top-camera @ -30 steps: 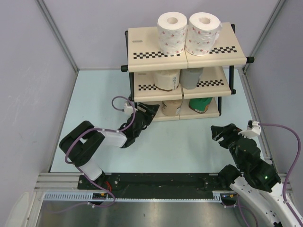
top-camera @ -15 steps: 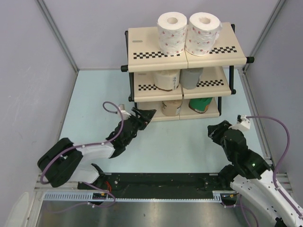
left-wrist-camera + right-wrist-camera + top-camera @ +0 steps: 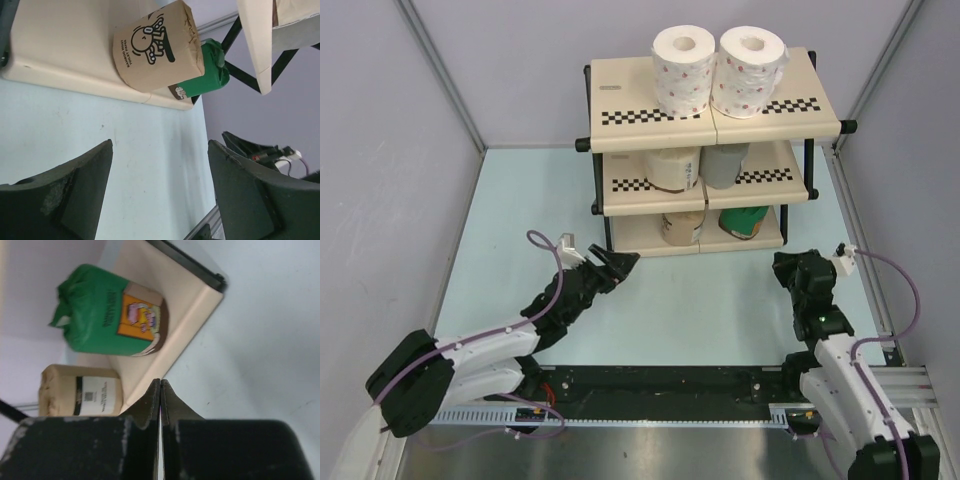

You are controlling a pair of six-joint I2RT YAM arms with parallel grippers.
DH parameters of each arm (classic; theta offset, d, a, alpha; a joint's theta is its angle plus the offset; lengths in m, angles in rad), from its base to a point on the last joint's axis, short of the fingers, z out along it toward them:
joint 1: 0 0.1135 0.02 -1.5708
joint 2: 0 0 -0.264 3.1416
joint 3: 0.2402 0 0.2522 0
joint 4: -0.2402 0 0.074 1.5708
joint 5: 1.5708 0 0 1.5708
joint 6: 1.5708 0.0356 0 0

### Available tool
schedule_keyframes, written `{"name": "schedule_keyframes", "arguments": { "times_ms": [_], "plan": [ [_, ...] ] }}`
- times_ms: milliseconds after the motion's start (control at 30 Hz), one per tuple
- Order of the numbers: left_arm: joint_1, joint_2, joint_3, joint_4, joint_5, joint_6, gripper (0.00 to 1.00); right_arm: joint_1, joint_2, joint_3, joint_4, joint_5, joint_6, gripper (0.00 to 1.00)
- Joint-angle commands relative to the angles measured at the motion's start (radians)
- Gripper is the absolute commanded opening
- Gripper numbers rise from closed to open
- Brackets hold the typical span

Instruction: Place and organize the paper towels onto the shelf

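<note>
The shelf [image 3: 620, 108] stands at the back with all the paper towels on it. Two white red-dotted rolls [image 3: 682, 68] [image 3: 750, 70] stand on its top tier. A cream roll [image 3: 672, 167] and a grey roll [image 3: 724, 164] sit on the middle tier. On the bottom tier are a tan-brown roll [image 3: 682, 226] [image 3: 157, 46] [image 3: 80, 390] and a green roll [image 3: 744, 221] [image 3: 207, 80] [image 3: 112, 320]. My left gripper [image 3: 616, 264] [image 3: 160, 150] hangs open and empty in front of the bottom tier. My right gripper [image 3: 790, 268] [image 3: 160, 385] is shut on nothing, to the right of the shelf's bottom panel [image 3: 170, 315].
Grey walls [image 3: 390, 150] close in the pale blue table [image 3: 530, 190] on the left, back and right. A black rail [image 3: 660, 380] with both arm bases runs along the near edge.
My right gripper has closed from open and moved lower. My left arm has drawn back a little toward the near edge, its gripper staying open near the shelf's bottom left corner.
</note>
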Motion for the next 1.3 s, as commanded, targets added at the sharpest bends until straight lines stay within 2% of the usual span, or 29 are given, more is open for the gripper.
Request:
{"name": "schedule_keyframes", "arguments": {
  "times_ms": [0, 200, 767, 1033, 1267],
  "plan": [
    [-0.006, -0.048, -0.017, -0.053, 0.016, 0.061, 0.82, -0.082, 0.125, -0.038, 0.36, -0.166, 0.031, 0.0],
    [-0.006, -0.048, -0.034, -0.033, 0.036, 0.076, 0.82, -0.118, 0.307, -0.038, 0.588, -0.194, 0.029, 0.0],
    [-0.006, -0.061, -0.048, -0.046, 0.035, 0.084, 0.82, -0.119, 0.725, -0.029, 1.077, -0.008, 0.157, 0.0],
    [-0.006, -0.084, -0.046, -0.072, 0.026, 0.096, 0.82, -0.162, 0.939, 0.046, 1.255, -0.065, 0.189, 0.0],
    [-0.006, -0.092, -0.04, -0.086, 0.018, 0.104, 0.82, -0.201, 1.143, 0.121, 1.398, -0.175, 0.223, 0.0]
  ]
}}
